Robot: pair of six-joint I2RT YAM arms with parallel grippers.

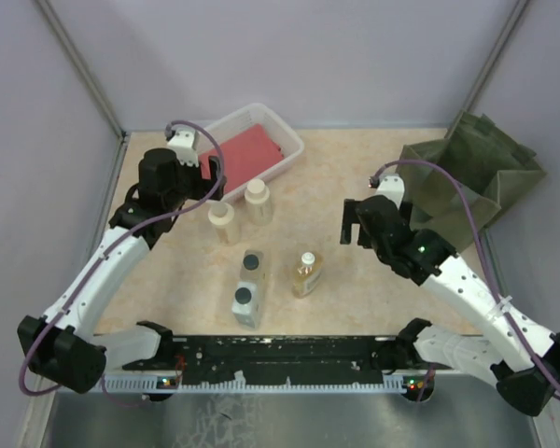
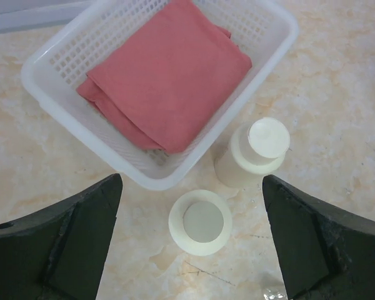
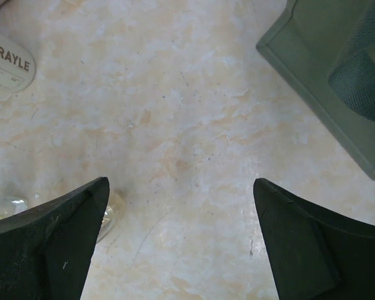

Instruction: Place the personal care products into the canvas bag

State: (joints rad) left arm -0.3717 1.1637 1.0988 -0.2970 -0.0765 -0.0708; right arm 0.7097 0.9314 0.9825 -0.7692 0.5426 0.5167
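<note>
Nearest the arm bases, a grey rectangular bottle with a dark cap (image 1: 245,303) sits on the beige marbled table (image 1: 355,177). A second grey dark-capped bottle (image 1: 252,268) is just behind it, and a small amber bottle with a white cap (image 1: 305,275) is near their right. Farther back stand two cream bottles with wide round caps, the nearer cream bottle (image 1: 221,222) and the farther cream bottle (image 1: 258,201). The left gripper (image 2: 190,187) hangs over this pair, fingers spread wide and empty. The right gripper (image 3: 181,187) (equally wide apart, gripping nothing) hovers over bare table right of centre. At the back, just left of centre, a white plastic basket (image 1: 285,140) holds a folded red cloth (image 1: 245,154). At the far right slumps the floppy olive-green canvas bag (image 1: 471,177), with all five bottles outside it.
</note>
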